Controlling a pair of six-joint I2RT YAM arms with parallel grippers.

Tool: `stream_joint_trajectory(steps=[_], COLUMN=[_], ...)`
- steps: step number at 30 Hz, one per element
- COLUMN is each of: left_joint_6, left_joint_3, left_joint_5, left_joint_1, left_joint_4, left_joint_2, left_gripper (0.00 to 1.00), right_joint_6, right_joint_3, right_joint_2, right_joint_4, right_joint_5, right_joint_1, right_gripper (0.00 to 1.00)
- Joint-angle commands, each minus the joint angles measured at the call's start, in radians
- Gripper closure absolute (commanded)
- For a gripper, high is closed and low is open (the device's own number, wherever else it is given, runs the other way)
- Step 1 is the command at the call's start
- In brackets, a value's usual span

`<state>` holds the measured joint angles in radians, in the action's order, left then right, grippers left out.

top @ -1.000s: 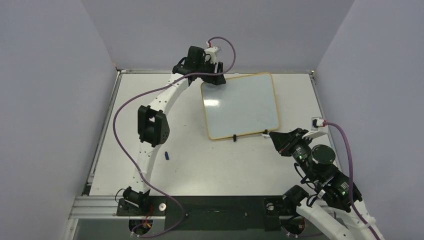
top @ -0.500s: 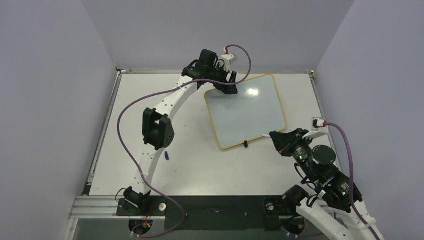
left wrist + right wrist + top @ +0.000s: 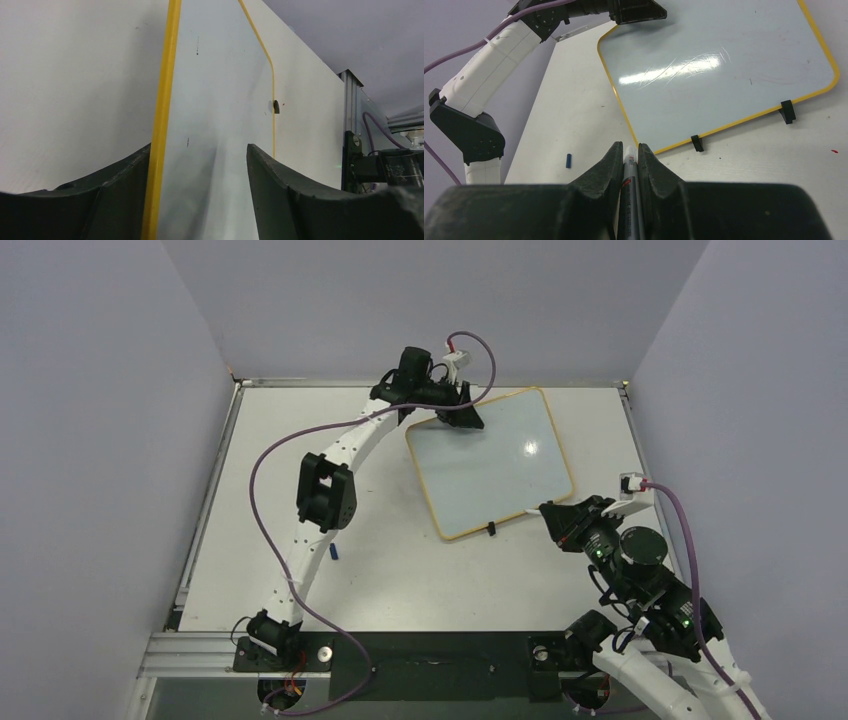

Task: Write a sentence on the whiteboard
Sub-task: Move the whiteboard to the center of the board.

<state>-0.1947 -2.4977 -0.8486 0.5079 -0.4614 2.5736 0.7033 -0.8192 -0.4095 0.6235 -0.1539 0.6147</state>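
While the whiteboard (image 3: 495, 460) lies flat and skewed on the table (image 3: 400, 580), the left gripper (image 3: 465, 420) hovers wide-jawed over its far-left corner. The right gripper (image 3: 548, 510), just off the board's near edge, pinches a marker (image 3: 629, 170).

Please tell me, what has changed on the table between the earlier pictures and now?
The left hand moved to the right along the far edge of the whiteboard, and the board turned a little counter-clockwise, its near edge sliding right and nearer. The right hand, shut on the marker, and the blue cap stayed in place.
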Motion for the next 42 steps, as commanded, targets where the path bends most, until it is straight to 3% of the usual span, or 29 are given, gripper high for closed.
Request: stream_joint_trajectory(steps=[1, 4, 7, 11, 17, 21, 27, 40, 42], left_joint_6=[-0.089, -0.107, -0.118, -0.11, 0.03, 0.225, 0.357, 0.598, 0.613], left_joint_3=[-0.067, -0.068, -0.069, -0.069, -0.072, -0.099, -0.113, 0.016, 0.094], left_joint_5=[-0.144, -0.173, -0.202, -0.222, -0.164, 0.014, 0.204, 0.197, 0.173], left_joint_1=[-0.002, 0.004, 0.009, 0.02, 0.057, 0.108, 0.16, 0.252, 0.262], left_joint_4=[0.133, 0.16, 0.163, 0.135, -0.051, -0.253, -0.446, -0.678, -0.683], left_joint_2=[0.024, 0.031, 0.035, 0.027, -0.02, -0.046, -0.073, -0.178, -0.215], left_gripper=[0.44, 0.58, 0.82, 0.96, 1.0, 1.0, 1.0, 1.0, 1.0], right_joint_6=[-0.03, -0.034, -0.034, -0.032, -0.023, -0.017, -0.001, 0.03, 0.035], right_joint_3=[-0.045, -0.044, -0.044, -0.047, -0.05, -0.049, -0.048, -0.046, -0.043], right_joint_2=[-0.019, -0.022, -0.022, -0.013, -0.003, 0.009, 0.029, 0.045, 0.045], right_joint_4=[0.003, 0.006, 0.01, 0.017, 0.021, 0.021, 0.021, 0.009, 0.002], right_joint_5=[-0.024, -0.025, -0.025, -0.026, -0.021, -0.014, -0.001, 0.01, 0.013], right_joint_1=[-0.003, -0.004, -0.004, -0.003, -0.004, -0.003, -0.003, -0.003, -0.003], right_gripper=[1.0, 1.0, 1.0, 1.0, 1.0, 1.0, 1.0, 1.0, 1.0])
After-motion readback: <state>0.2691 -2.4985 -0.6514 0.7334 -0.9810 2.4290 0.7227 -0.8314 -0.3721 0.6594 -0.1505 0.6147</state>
